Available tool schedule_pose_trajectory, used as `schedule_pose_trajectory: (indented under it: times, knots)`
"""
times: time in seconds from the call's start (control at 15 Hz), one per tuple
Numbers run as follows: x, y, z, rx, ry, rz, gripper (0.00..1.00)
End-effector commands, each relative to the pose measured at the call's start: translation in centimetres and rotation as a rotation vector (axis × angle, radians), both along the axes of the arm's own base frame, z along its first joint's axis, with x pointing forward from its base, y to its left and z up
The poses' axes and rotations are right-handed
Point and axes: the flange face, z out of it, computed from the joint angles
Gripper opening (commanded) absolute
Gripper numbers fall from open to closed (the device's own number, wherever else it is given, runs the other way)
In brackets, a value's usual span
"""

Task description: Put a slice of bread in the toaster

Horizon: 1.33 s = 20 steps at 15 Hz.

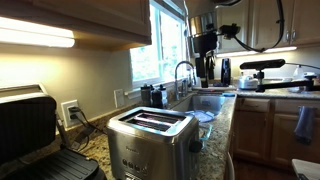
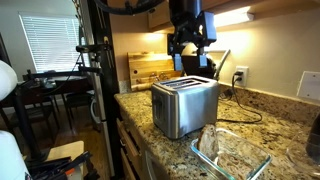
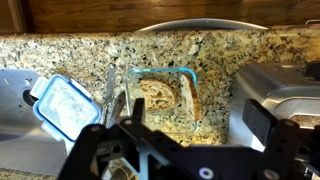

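The gripper [image 2: 191, 64] hangs high above the glass dish, jaws spread wide with nothing between them. The slice of bread [image 3: 162, 94] seems to lie flat in the glass dish [image 2: 240, 160], which sits on the counter near and to the right of the toaster.

The dish walls worry me. Fingers coming down for a flat slice could knock the rim and shove the dish along the stone, or pinch only the crust and let it slip. The slots look narrow too, so a tilted slice could catch on the edge.

In the wrist view the bread is blurry, and I can't say for sure it's a single slice. The toaster is cut off at the right there. The blue lid [image 3: 65, 106] lies left of the dish.
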Motion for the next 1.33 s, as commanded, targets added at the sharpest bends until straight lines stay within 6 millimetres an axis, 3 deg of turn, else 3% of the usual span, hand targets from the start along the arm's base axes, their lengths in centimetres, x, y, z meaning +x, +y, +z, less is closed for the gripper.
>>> schedule_pose_trajectory:
  times: [0.0,0.73,1.27]
  knots:
    - [0.6,-0.5,-0.4,-0.014,-0.032,-0.013,1.0]
    - [0.0,-0.9,-1.4,0.001,-0.102,-0.036,1.0]
    - [-0.1,-2.4,-4.7,0.022,-0.107,-0.091,1.0]
